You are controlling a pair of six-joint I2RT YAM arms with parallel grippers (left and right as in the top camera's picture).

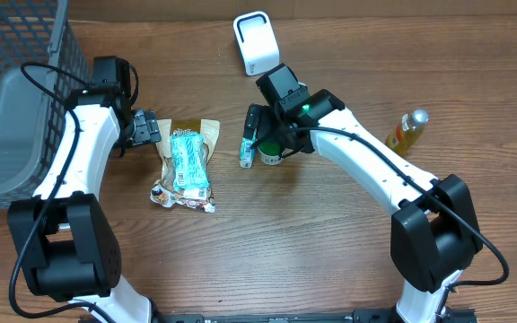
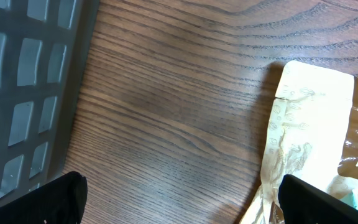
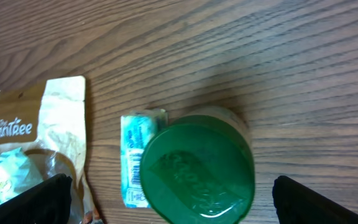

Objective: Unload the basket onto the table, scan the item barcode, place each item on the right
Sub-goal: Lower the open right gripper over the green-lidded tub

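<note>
A: From above, how is the left claw (image 1: 147,128)?

B: It is spread wide and holds nothing. The bag (image 1: 185,166) lies just beside its tips. The basket (image 1: 12,99) is on the other side, behind the claw and next to its arm.

A: And the right claw (image 1: 265,140)?

B: It hangs over the jar (image 1: 271,156) with the green lid. The packet (image 1: 247,151) is right against the jar, on the side toward the bag. From this view I cannot tell how far the fingers stand apart. The scanner (image 1: 255,42) is well apart, beyond the claw toward the far edge of the table (image 1: 330,260). The bottle (image 1: 406,131) lies far off, on the other side of the arm.

A: What does the left wrist camera give?

B: The left fingers (image 2: 61,199) sit in the two lower corners, wide apart, with only bare wood between them. The pale top edge of the bag is ahead of one finger and the basket wall is ahead of the other.

A: And the right wrist camera?

B: The right fingers (image 3: 42,199) are also wide apart. The green lid sits between them, under the claw, and as far as I see it touches neither finger. The packet is against the lid on one side. The bag is further to that same side, ahead of one finger.
</note>
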